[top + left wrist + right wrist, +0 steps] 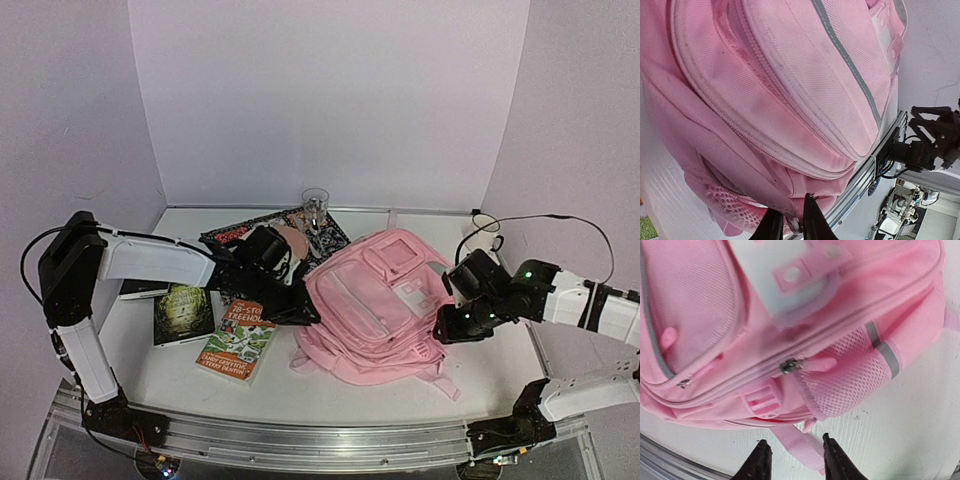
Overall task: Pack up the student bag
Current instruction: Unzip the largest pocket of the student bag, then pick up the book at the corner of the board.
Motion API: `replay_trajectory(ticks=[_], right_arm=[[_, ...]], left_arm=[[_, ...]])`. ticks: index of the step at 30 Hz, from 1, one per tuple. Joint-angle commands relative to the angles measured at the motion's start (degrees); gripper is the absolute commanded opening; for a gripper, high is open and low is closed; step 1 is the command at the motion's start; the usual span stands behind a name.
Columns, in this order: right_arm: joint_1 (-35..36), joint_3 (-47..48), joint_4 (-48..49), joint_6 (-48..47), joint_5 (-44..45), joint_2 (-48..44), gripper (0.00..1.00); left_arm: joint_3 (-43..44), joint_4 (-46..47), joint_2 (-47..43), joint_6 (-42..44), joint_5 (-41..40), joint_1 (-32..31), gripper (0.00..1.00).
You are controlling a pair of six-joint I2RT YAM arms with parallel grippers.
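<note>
The student bag (790, 75) is matt pink cloth with a fine diagonal weave, its seams piped in the same fabric. Just ahead of the left gripper (788, 225), whose fingers look like dull black plastic, the cloth gives way to open pink mesh (725, 202). Ahead of the right gripper (792, 460) lie a flat woven strap (800, 445), a moulded pink plastic buckle (762, 402) and a small shiny metal zip slider (788, 366). Farther ahead is a smooth white patch (775, 295), and to the right a grey band (882, 347) crosses the mesh. The table (900, 430) beneath is matt white and smooth.
</note>
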Motion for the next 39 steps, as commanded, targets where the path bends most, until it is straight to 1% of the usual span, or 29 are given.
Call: replay_trajectory(ticks=[1, 3, 6, 8, 11, 13, 15, 19, 21, 22, 27, 29, 31, 32, 36, 39], right_arm=[[-0.2, 6.0, -0.9, -6.7, 1.3, -3.1, 0.49], [-0.2, 8.2, 0.1, -9.1, 0.4, -2.1, 0.59], [0.5, 10.2, 3.0, -12.2, -1.4, 0.9, 0.71], [1.5, 11.7, 4.6, -13.8, -2.1, 3.6, 0.77], [3.1, 13.3, 7.5, -15.6, -1.9, 6.7, 0.85], [3.7, 13.9, 9.9, -16.2, -2.2, 8.6, 0.90], [4.2, 14.2, 12.0, -16.9, -2.7, 10.2, 0.93], [5.2, 15.4, 14.4, -17.6, -3.1, 13.5, 0.95], [5.8, 16.1, 14.9, -18.1, -2.7, 14.5, 0.96], [6.0, 16.3, 15.2, -18.3, -2.5, 14.9, 0.97], [6.2, 16.1, 16.1, -18.5, -0.7, 14.6, 0.98], [6.2, 15.8, 16.4, -18.5, -0.1, 14.3, 0.98], [6.2, 15.6, 16.6, -18.5, 0.2, 14.2, 0.98], [6.2, 15.5, 16.7, -18.5, 0.2, 14.3, 0.98], [6.2, 15.2, 16.8, -18.6, 0.4, 14.2, 0.98], [6.2, 14.7, 16.8, -18.4, 0.7, 13.6, 0.98]], left_arm=[[5.4, 7.3, 1.3, -1.1, -0.2, -2.7, 0.26], [5.5, 7.6, 0.6, -1.0, -1.2, -2.8, 0.38], [4.6, 7.5, -2.3, -0.1, -4.0, -2.3, 0.51], [3.4, 6.9, -4.3, 0.4, -4.7, -1.3, 0.58], [-0.5, 5.9, -8.2, -0.1, -5.7, 1.9, 0.65], [-3.8, 4.8, -11.4, -0.7, -8.0, 4.1, 0.73], [-6.0, 1.8, -14.9, -0.5, -11.3, 6.2, 0.78], [-5.9, -8.8, -18.6, 2.7, -21.2, 9.3, 0.90], [-5.3, -12.8, -20.4, 4.7, -25.7, 10.9, 0.98], [-5.1, -14.5, -21.4, 6.1, -28.4, 11.8, 0.99], [-4.3, -19.5, -24.3, 9.8, -37.4, 16.5, 1.00], [-3.6, -21.1, -23.8, 12.3, -38.6, 19.7, 1.00], [-0.9, -24.8, -20.7, 14.9, -40.3, 23.2, 0.99], [0.9, -26.3, -18.5, 16.3, -43.0, 24.4, 0.99], [9.0, -33.2, -8.6, 21.3, -55.9, 26.8, 0.99], [14.7, -34.9, -1.8, 25.4, -60.8, 28.3, 0.97]])
